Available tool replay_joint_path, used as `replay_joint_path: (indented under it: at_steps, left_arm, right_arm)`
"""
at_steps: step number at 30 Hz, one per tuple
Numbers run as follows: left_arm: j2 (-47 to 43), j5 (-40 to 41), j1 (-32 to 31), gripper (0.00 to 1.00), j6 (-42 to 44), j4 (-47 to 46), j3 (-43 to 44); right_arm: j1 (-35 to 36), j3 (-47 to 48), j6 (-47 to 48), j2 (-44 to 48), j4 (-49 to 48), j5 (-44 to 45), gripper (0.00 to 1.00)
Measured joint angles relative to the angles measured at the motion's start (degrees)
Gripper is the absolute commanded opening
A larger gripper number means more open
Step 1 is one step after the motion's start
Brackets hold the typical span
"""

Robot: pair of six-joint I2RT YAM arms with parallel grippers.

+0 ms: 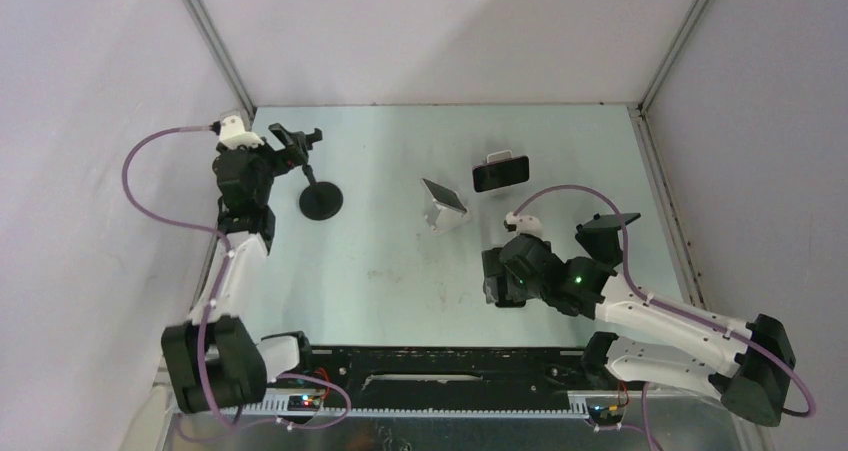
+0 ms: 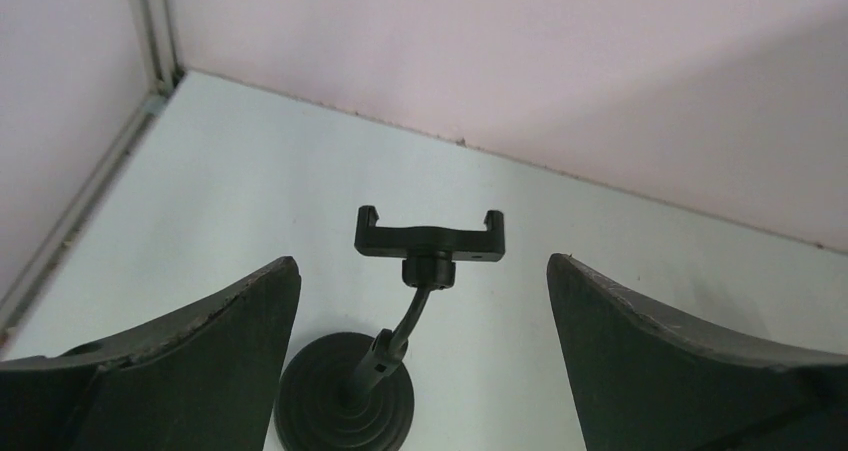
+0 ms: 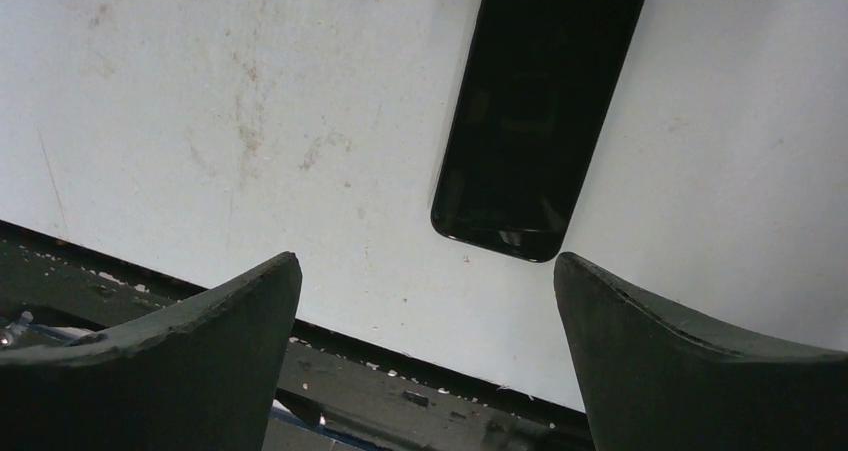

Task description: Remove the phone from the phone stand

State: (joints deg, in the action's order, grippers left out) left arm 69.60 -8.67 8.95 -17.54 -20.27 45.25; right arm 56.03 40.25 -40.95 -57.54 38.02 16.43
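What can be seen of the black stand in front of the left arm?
The stand is matte black throughout and looks like plastic. Its round base, ringed with concentric ridges, sits flat on the pale table near the far left corner. A thin bent neck rises to a ball joint carrying a wide clamp with two upturned hooks, which holds nothing. It stands ahead of the open left end effector, which does not touch it.
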Motion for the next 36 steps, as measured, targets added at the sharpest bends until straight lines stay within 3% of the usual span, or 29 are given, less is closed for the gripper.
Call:
replay_joint_path:
  at_steps: [16, 24, 31, 36]
  left_arm:
    - [-22.1, 13.2, -0.5, 1.00, -3.4, 32.5, 3.5]
    - [-21.8, 12.0, -0.5, 1.00, -1.5, 46.6, 4.7]
    - [-31.9, 13.9, -6.0, 1.00, -3.6, 50.7, 3.3]
    - [-29.0, 15.9, -11.6, 1.00, -6.3, 51.9, 6.2]
  right_arm:
    - [-2.3, 0.0, 0.8, 5.0, 1.6, 3.5, 0.99]
    - [-7.3, 0.0, 2.4, 7.9, 2.9, -0.3, 0.99]
    - [-8.3, 0.5, 3.0, 9.4, 5.0, -1.7, 0.99]
    - [-8.7, 1.3, 2.8, 11.5, 7.2, -1.4, 0.99]
